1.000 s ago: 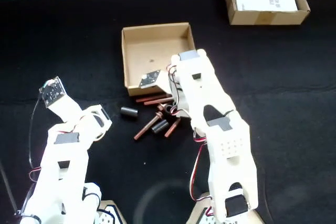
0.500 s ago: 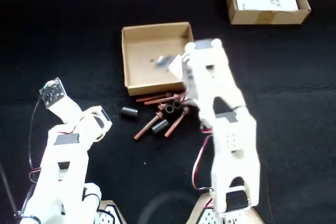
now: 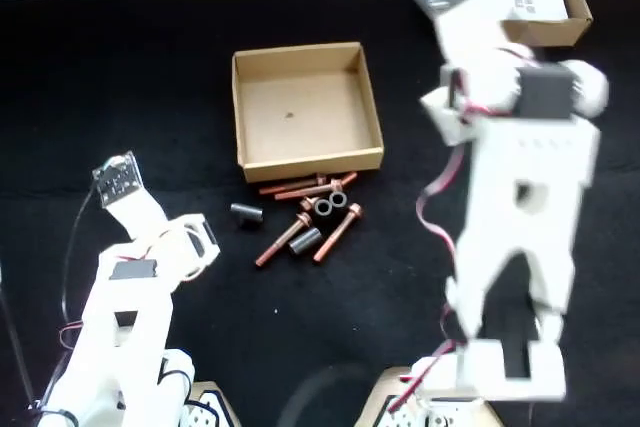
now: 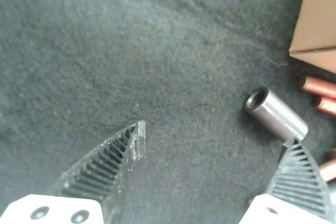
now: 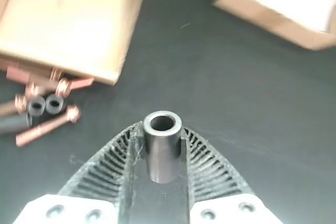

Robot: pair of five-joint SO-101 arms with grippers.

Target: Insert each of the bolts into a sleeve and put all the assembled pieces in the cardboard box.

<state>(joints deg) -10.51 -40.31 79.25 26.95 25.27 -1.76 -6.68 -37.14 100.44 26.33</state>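
Now your right tool (image 5: 161, 129) is clamping a sleeve (image 5: 163, 156), its bore facing outward; your left tool (image 4: 216, 134) is gaping wide, nearer the bolts (image 3: 335, 232) lying beside the box (image 3: 310, 160).

We look down from a fixed high camera over the table (image 3: 120, 67), arm bases (image 3: 500, 377) at six o'clock, left wrist camera close above it, right wrist camera farther up, all three sharing the cardboard box (image 3: 300, 117) and bolts (image 3: 337, 234).
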